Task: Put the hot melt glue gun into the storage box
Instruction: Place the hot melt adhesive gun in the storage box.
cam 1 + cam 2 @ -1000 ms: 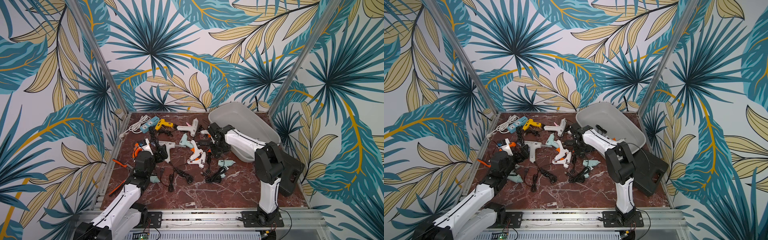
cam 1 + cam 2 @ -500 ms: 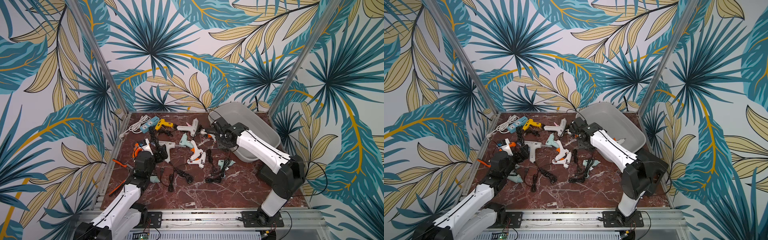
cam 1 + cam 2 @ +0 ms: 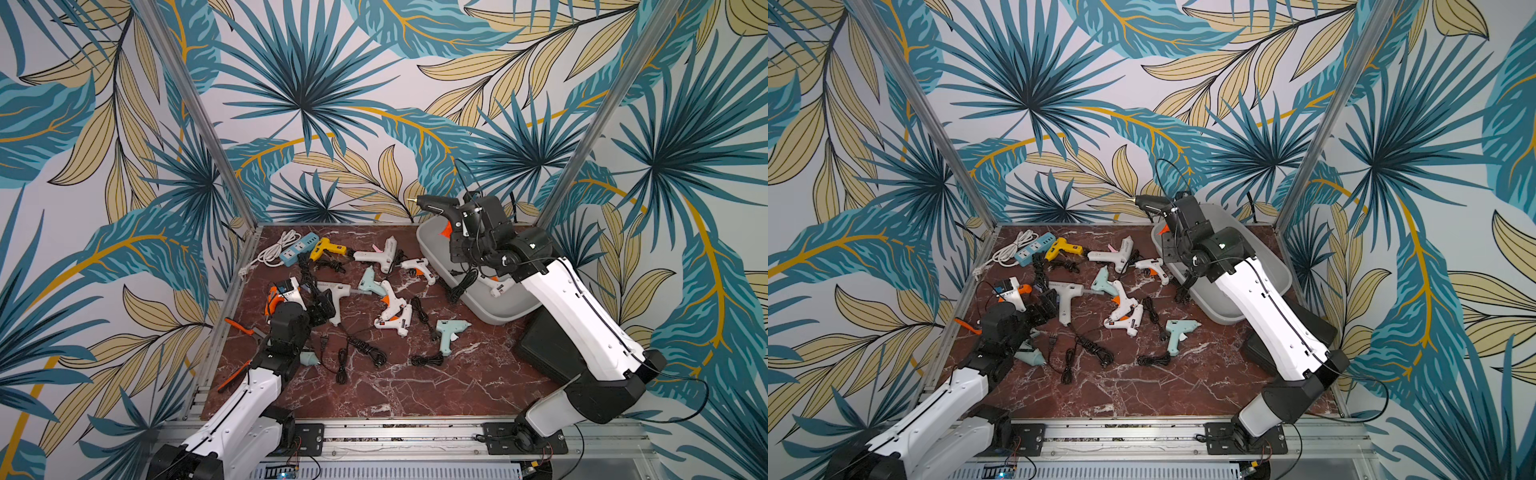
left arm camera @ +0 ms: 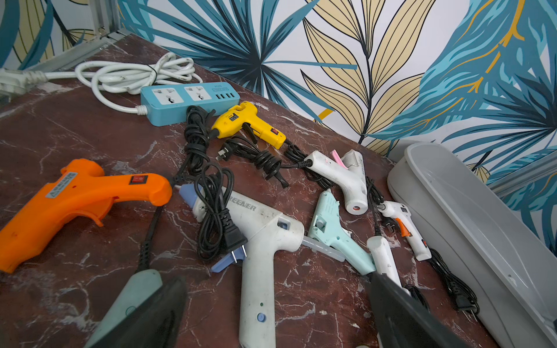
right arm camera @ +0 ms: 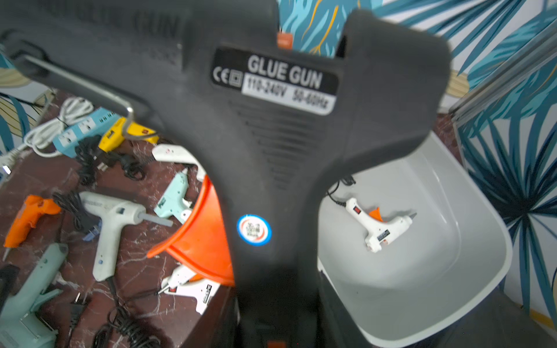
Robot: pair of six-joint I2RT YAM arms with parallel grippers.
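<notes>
**Black glue gun in my right claw, above the box's rim**

My right claw (image 3: 459,232) is clenched on the handle of the black hot melt glue gun (image 3: 440,208). The barrel lies crosswise above the claw. Its brass nozzle points away from the storage box (image 3: 494,316), and the orange trigger sits just above my jaws. The gun hangs in the air over the box's rim on the side that faces the scattered guns, not yet over the box's middle.

I judge the gun to be a stiff plastic shell, fairly light but top-heavy. The barrel overhangs the handle, so it may swivel in a loose grip. The handle is the right place to hold it. The nozzle and the thin wire stand are poor holds, and the trigger would give way under pressure.

A black cord bundle (image 3: 459,286) dangles at the box's rim. I take it for this gun's own cord, and it could catch there.

One white glue gun (image 5: 379,226) lies inside the box. My left claw (image 3: 322,307) is released, jaws wide and holding nothing, low over the desk (image 3: 415,386) and well apart from the box.
</notes>
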